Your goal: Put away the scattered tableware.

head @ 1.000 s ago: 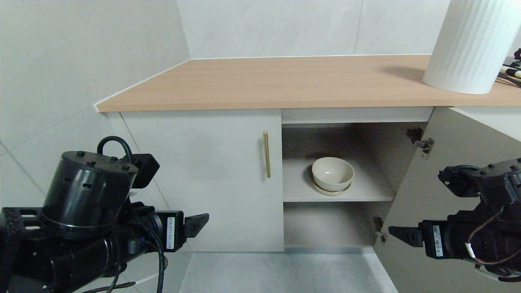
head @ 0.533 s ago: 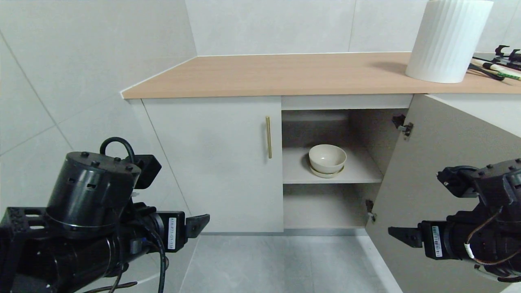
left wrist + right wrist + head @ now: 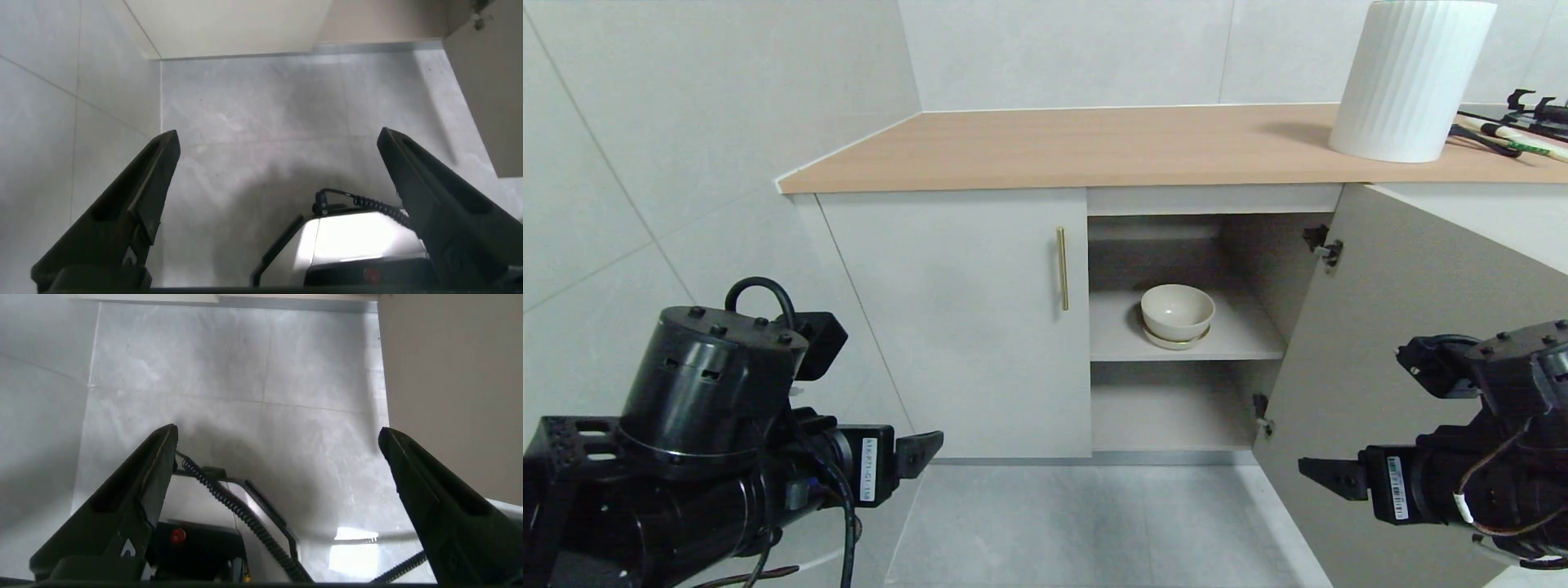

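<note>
Your left fingers [image 3: 122, 220] are spread wide with nothing between them, and grey floor [image 3: 270, 131] lies beneath. Your right fingers [image 3: 122, 506] are spread just as wide and hold nothing, hanging over the same floor close to the open cupboard door [image 3: 1356, 310]. The bowl [image 3: 1177, 310] sits in a plate [image 3: 1174, 343] on the upper shelf [image 3: 1241, 335] of the cupboard. It is ahead of and higher than both pairs of fingers, between them from side to side, and well apart from either. The closed door [image 3: 956, 318] with its brass handle [image 3: 1062, 268] lies ahead of your left fingers. On the counter [image 3: 1094, 143], above and beyond your right fingers, stands a white ribbed container [image 3: 1409, 77], with some utensils [image 3: 1511, 135] just beside it.
</note>
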